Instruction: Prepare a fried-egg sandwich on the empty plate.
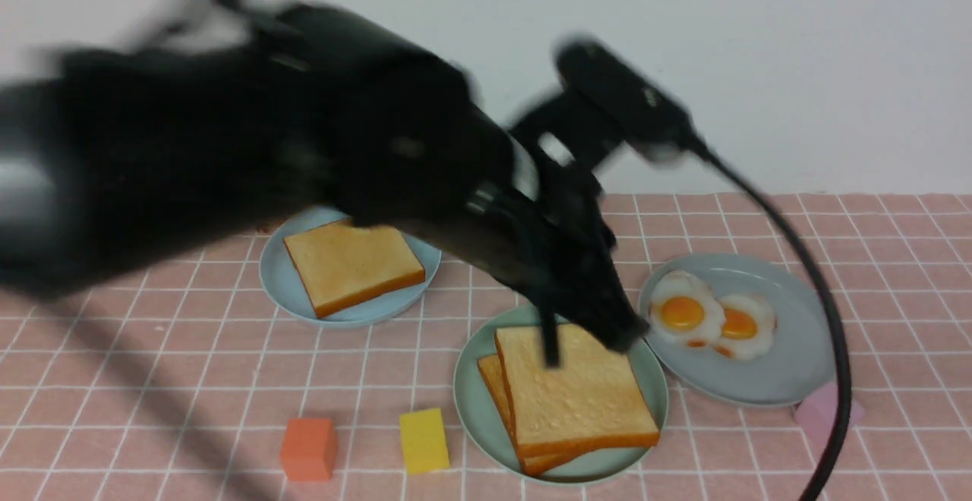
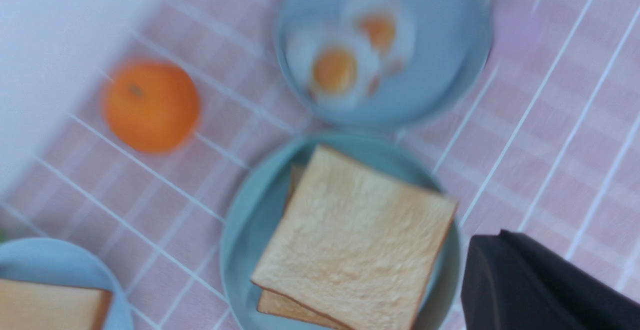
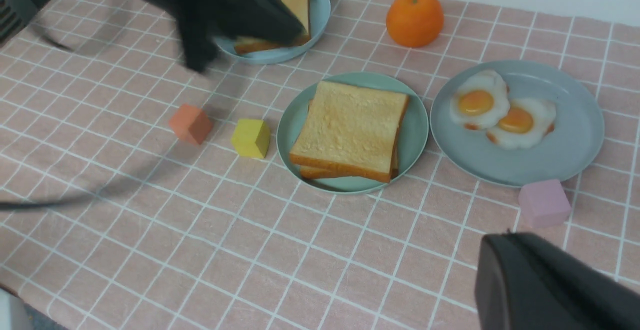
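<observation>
Beneath left hand (image 1: 600,334): sandwich (image 1: 573,398)

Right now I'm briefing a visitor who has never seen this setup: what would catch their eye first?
First, the blurred black left arm sweeping across the front view, its left gripper above the mint-green plate. Next, the two stacked toast slices on that plate at the centre, with two fried eggs on the grey-blue plate beside it. An orange sits behind them near the wall.
</observation>
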